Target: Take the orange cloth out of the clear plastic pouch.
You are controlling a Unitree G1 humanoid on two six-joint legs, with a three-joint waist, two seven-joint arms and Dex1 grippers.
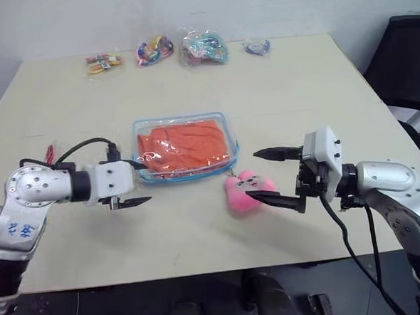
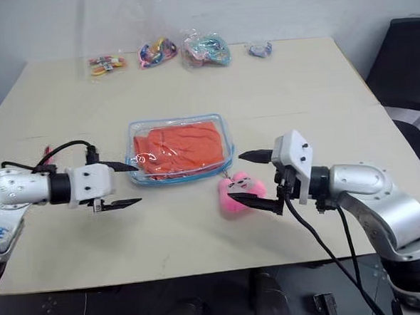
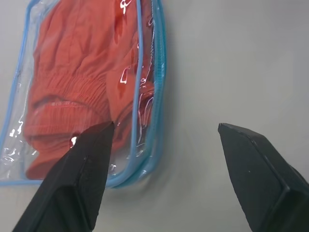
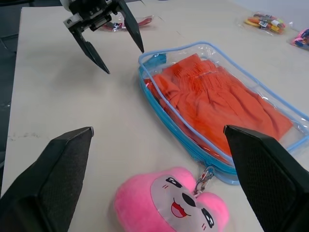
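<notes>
Closing the spread, empty left hand [image 1: 134, 182] on the clear plastic pouch [image 1: 186, 146] could slide it across the worktop [image 1: 298, 81], since the wide-open, empty right hand [image 1: 277, 179] pins nothing.

Glossy clear plastic pouch [image 1: 185, 147], creased; soft ribbed orange cloth [image 1: 183, 145] inside; fluffy pink plush charm [image 1: 245, 192]; matt pale table [image 1: 284, 89].

The cloth [image 1: 183, 146] lies in the pouch [image 1: 187, 174] mid-surface [image 1: 298, 81]; the charm [image 1: 245, 191] sits at its near right corner; bags [image 1: 203, 48] line the far edge.
</notes>
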